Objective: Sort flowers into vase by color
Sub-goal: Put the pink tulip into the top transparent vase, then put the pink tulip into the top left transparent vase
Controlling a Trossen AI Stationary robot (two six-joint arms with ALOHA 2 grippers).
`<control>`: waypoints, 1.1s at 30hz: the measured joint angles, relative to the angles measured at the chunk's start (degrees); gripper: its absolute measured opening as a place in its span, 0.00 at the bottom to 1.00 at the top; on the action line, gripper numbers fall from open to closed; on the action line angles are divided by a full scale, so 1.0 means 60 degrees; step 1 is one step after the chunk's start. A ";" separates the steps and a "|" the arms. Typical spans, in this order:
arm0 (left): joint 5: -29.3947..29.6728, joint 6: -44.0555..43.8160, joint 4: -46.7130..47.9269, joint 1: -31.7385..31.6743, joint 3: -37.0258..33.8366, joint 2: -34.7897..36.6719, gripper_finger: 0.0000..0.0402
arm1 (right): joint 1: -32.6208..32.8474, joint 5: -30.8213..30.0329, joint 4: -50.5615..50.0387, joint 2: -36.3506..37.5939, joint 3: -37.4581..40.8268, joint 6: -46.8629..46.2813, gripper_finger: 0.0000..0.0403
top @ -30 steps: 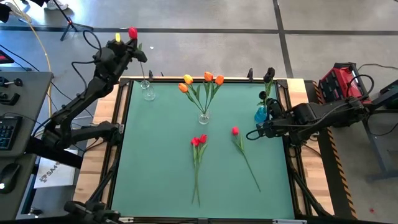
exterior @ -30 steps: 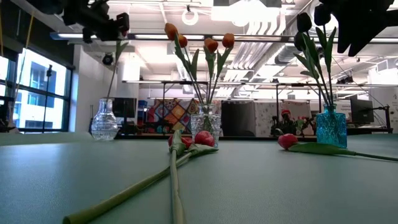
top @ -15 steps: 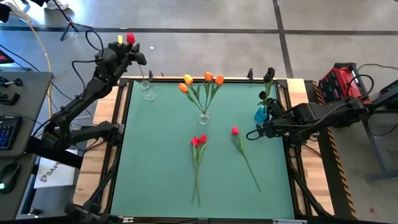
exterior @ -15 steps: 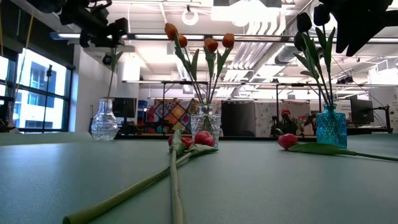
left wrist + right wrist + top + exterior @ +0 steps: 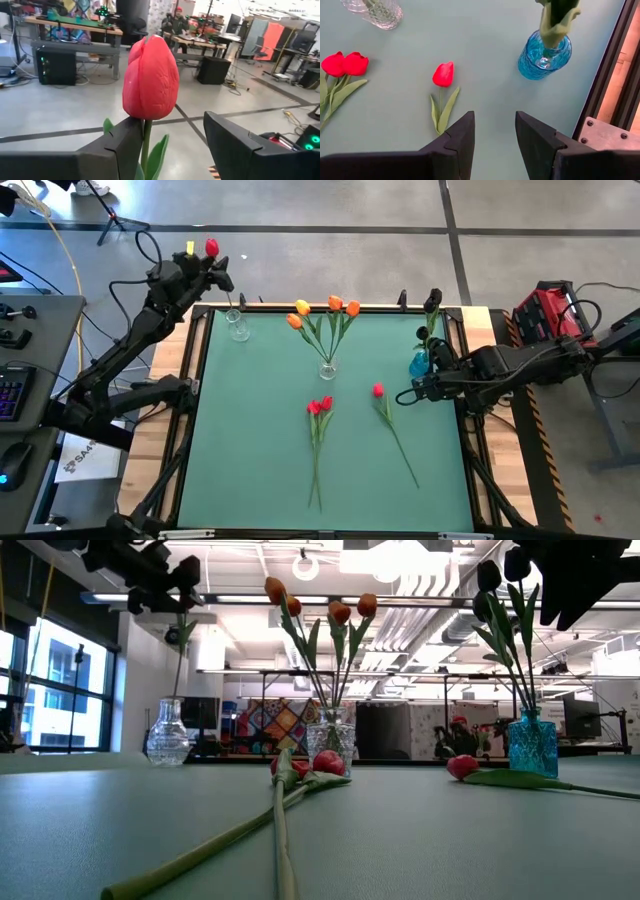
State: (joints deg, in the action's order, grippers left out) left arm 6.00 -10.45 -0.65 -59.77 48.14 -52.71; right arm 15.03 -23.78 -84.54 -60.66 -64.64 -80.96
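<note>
Our left gripper (image 5: 203, 268) has let go of a red tulip (image 5: 211, 247) up high over the small clear vase (image 5: 238, 328), fingers open around its stem, and the stem stands in the vase. Our right gripper (image 5: 411, 393) waits with fingers apart by the blue vase (image 5: 419, 364).

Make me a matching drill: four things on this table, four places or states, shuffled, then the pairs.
1. blue vase
2. middle clear vase
3. left gripper
4. single red tulip

A. lies flat on the mat
B. holds orange tulips
C. holds dark tulips
D. open around a red tulip in the corner clear vase

Pairs: 1-C, 2-B, 3-D, 4-A
</note>
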 joint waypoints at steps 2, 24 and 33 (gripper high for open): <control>-0.0168 -0.0074 0.0140 -0.0004 0.0000 0.0108 0.49 | -0.0003 0.0090 0.0130 0.0000 0.0000 -0.0002 0.32; -0.0997 -0.0103 0.3394 -0.0009 0.0004 0.0546 0.49 | 0.0000 0.3022 0.1982 -0.0018 0.0000 0.1827 0.32; -0.1090 -0.1446 0.3475 -0.0018 0.0061 0.0563 0.53 | 0.0457 0.3604 0.2898 -0.0229 0.0078 0.1667 0.39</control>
State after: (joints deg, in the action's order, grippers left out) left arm -0.54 -19.12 20.20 -59.88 48.51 -49.33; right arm 17.77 -2.16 -67.15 -62.04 -64.17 -70.96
